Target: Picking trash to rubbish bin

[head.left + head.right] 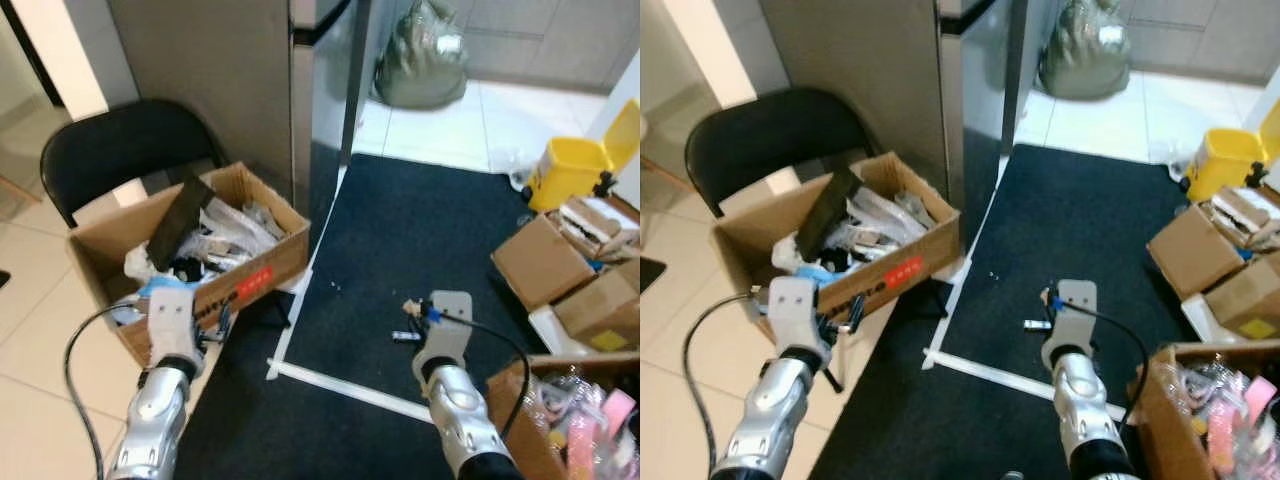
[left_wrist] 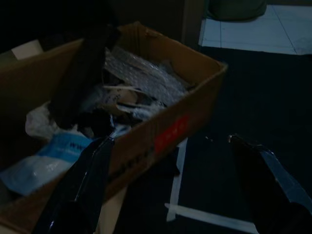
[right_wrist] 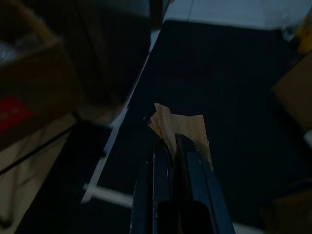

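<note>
Item: 1 scrap of brown paper [image 3: 181, 129], clamped in the right gripper [image 3: 171, 141] above the dark mat [image 1: 420, 230]. Left gripper [image 2: 170, 161] spread beside the cardboard box [image 1: 255, 275]. Deposit judged outstanding.

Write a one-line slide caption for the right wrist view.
Right gripper shut on a scrap of brown paper, held above the dark mat.

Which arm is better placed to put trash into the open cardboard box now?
Right: its end effector is shut on a brown paper scrap. The left end effector is open, near the cardboard box.
</note>
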Controlling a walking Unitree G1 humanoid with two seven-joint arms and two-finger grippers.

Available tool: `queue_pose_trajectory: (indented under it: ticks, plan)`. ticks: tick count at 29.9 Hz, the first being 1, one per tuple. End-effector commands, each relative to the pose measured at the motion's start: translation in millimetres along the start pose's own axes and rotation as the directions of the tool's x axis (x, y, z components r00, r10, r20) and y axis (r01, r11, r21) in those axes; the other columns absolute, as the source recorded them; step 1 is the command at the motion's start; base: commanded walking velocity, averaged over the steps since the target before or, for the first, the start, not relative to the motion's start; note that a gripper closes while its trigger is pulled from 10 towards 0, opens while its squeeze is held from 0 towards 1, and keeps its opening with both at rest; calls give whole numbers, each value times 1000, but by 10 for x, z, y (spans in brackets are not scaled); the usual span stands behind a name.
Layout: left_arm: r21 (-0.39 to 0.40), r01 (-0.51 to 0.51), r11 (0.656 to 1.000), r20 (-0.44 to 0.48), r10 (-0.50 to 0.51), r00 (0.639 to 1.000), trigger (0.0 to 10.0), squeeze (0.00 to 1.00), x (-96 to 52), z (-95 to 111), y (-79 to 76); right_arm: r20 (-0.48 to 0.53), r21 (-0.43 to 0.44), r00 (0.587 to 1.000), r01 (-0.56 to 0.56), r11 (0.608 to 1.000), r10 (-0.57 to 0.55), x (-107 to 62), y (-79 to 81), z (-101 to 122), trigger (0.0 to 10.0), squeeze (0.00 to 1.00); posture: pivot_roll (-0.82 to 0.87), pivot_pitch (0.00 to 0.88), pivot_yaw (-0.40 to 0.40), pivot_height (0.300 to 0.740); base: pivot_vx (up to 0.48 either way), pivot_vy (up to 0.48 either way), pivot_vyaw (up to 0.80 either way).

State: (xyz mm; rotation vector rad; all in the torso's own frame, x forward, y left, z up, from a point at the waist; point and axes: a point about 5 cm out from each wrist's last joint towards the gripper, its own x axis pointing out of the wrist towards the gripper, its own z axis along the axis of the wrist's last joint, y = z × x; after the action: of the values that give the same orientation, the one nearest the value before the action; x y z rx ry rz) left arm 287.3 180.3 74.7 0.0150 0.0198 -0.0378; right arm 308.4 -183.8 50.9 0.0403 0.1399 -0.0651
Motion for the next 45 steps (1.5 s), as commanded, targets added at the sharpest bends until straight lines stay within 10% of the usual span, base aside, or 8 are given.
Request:
queue_pose_trajectory:
  ticks: [1,25,45]
  plan:
    - [12,-8,1000,-29,9,1000,10000,0,-41,-65,48,-18,-4,1000,-12,1000,12,-22,61,-57,10000,0,64,111,6,740,334,0,0]
    - [12,-1,1000,-31,1,1000,10000,0,-50,-71,45,10,-12,999,-50,999,50,19,129,24,10000,0,67,98,-2,740,333,0,0]
    - [18,5,1000,-32,-4,999,10000,0,-44,-66,42,17,-4,998,-57,998,57,39,138,49,10000,0,70,100,0,740,332,0,752]
